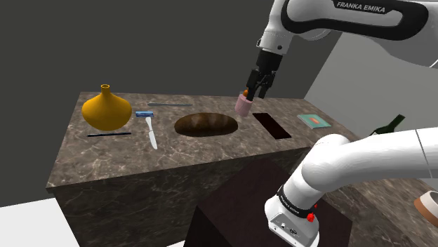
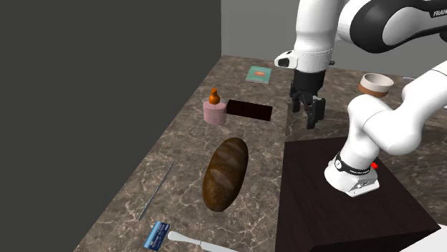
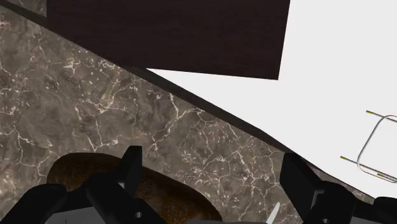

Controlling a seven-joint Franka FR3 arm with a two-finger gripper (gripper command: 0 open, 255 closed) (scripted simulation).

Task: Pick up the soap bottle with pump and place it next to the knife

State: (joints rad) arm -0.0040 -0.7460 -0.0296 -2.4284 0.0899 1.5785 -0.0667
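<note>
Starting at the shoulder view's left, a yellow vase (image 1: 105, 109) stands on the marble counter (image 1: 105, 165). Just right of the vase lies the knife (image 1: 149, 130), pale handle toward the back, pale blade toward the front edge. A thin rod (image 1: 170, 104) lies behind it near the far edge. Next comes a brown loaf of bread (image 1: 205, 124) in the middle of the counter.

The soap bottle (image 1: 243, 105), pink with an orange pump, stands upright on the counter just right of the loaf, well apart from the knife, with the loaf between them. In the second exterior view the bottle (image 2: 214, 111) sits beside one end of a dark rectangle (image 2: 249, 110).

The gripper (image 1: 258, 88) hangs in the air, seeming just above the pump in the shoulder view. The second exterior view shows the gripper (image 2: 306, 116) off to the bottle's right, not touching it. In the wrist view the fingers (image 3: 130, 168) stand apart with nothing between them, over the loaf and the counter.

Farther right lie a teal card (image 1: 313, 121), a wine bottle (image 1: 389, 126) and a bowl (image 1: 428, 207).
</note>
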